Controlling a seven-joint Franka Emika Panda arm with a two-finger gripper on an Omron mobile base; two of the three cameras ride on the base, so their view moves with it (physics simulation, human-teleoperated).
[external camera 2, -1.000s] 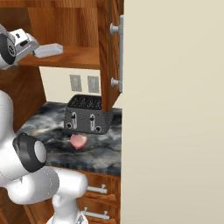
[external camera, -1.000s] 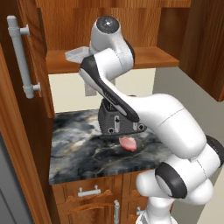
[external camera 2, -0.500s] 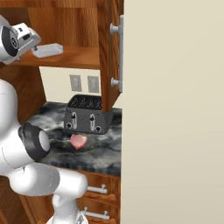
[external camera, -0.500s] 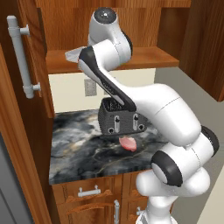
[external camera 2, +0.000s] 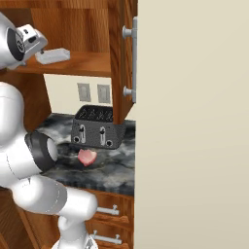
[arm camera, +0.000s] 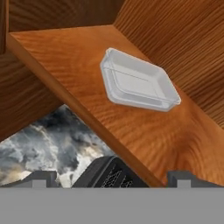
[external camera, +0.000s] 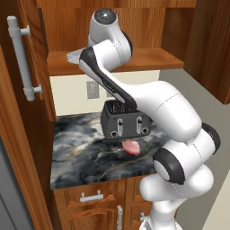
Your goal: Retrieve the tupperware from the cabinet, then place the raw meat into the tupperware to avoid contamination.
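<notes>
Clear whitish plastic, the small shallow rectangular tupperware [arm camera: 139, 84] lies flat on the reddish-brown wooden shelf of the upper cabinet [arm camera: 65, 57], near the shelf's back corner and apart from its front edge; I also see it on the shelf in the right base view [external camera 2: 53, 55]. Since a second ago my arm has shifted its links slightly and the hand has stayed at shelf level, while everything else lies as before. My two-finger gripper [arm camera: 111, 178] hangs just off the shelf's front edge, jaws spread wide and holding nothing. The cabinet door [external camera 2: 124, 58] stands open with its long grey bar handle [external camera 2: 133, 61]. Below, the dark grey toaster [external camera 2: 97, 127] sits on the dark marbled counter [external camera: 85, 155], with the pink-red oval slab of raw meat [external camera 2: 86, 156] just before it. In the left base view my arm hides most of the tupperware.
</notes>
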